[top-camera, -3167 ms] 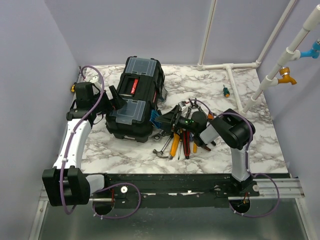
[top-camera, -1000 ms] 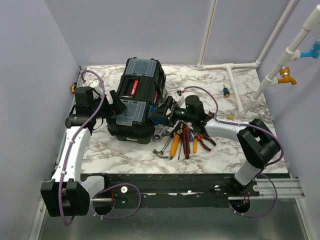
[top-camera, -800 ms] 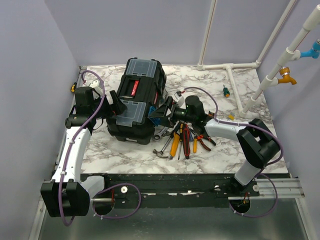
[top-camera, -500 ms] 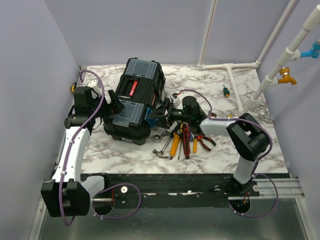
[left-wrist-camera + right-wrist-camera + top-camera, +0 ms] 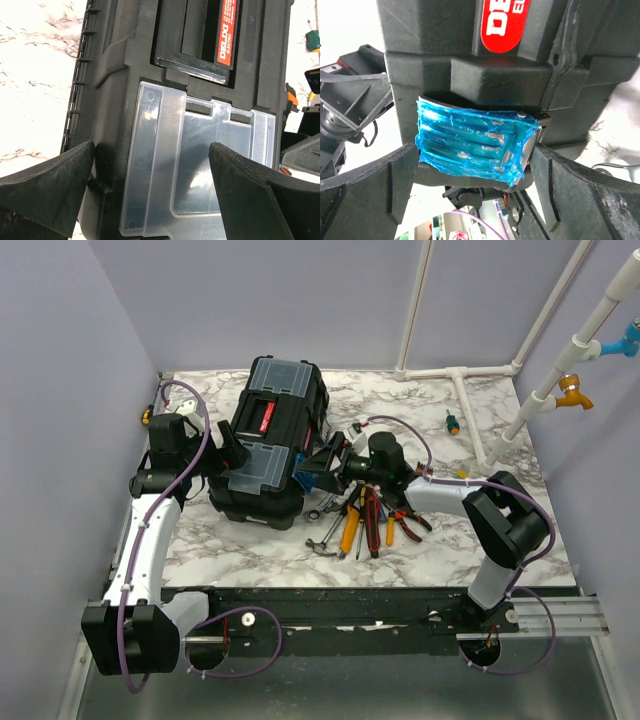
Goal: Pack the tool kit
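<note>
Where the marbled bench [image 5: 500, 530] runs toward its back left corner, the black toolbox [image 5: 270, 440] sits upright with its lid down, one end pointing toward the arms and the red label plate [image 5: 266, 416] on top between two clear-lidded compartments. The left pincer [image 5: 228, 450] is at the box's left flank beside the nearer clear lid [image 5: 258, 462]. In its wrist view the left pincer [image 5: 152, 147] stands wide apart, its two black fingers [image 5: 50, 190] framing that clear lid [image 5: 200, 170] and the red plate [image 5: 227, 30] beyond, with nothing clamped between them; whether either finger touches the box I cannot tell. The right pincer [image 5: 322, 462] reaches in from the other side and meets the box's right flank. Its own camera shows the right pincer [image 5: 475, 150] spread just as wide, one finger on each side of the latch [image 5: 475, 145], which is covered in blue film, below a red label [image 5: 507, 22]; the fingers lie close to the latch but are not closed on it. The hand tools [image 5: 360, 520] lie in a loose heap on the bench just right of the box and under the right arm: a hammer [image 5: 325, 540], yellow-handled and red-handled tools, and orange-handled pliers [image 5: 405, 525]. A small green-handled screwdriver [image 5: 453, 423] lies well apart near the white pipes [image 5: 460, 373] at the back.
</note>
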Controlling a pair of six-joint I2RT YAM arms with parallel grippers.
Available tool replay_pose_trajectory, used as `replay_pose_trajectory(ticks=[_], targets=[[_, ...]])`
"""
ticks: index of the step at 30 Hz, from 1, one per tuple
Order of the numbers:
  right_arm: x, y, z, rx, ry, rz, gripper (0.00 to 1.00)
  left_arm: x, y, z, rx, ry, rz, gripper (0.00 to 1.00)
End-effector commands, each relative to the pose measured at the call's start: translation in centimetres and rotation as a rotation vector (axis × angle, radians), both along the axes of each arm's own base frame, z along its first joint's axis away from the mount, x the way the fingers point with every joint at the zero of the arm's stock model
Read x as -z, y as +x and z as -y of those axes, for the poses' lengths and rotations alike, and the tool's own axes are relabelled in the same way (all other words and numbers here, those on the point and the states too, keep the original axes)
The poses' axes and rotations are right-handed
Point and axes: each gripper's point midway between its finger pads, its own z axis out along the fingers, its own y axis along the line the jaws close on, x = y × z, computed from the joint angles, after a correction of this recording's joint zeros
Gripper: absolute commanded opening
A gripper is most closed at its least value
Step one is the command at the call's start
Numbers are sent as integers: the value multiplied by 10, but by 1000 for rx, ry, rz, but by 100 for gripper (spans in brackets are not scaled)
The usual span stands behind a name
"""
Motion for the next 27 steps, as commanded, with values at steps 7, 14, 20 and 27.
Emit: replay_pose_trajectory(ticks=[7, 14, 20, 27], targets=[[24, 10, 28, 88, -75, 9, 100, -2, -13, 21, 76, -70, -22, 98], [35, 18, 34, 93, -133, 25, 47, -3, -12, 20, 74, -64, -20, 98], [21, 22, 25, 64, -112, 55, 2, -3, -13, 21, 77, -69, -21, 98], [12, 13, -3, -16, -88, 75, 1, 1, -12, 24, 91, -85, -41, 98]])
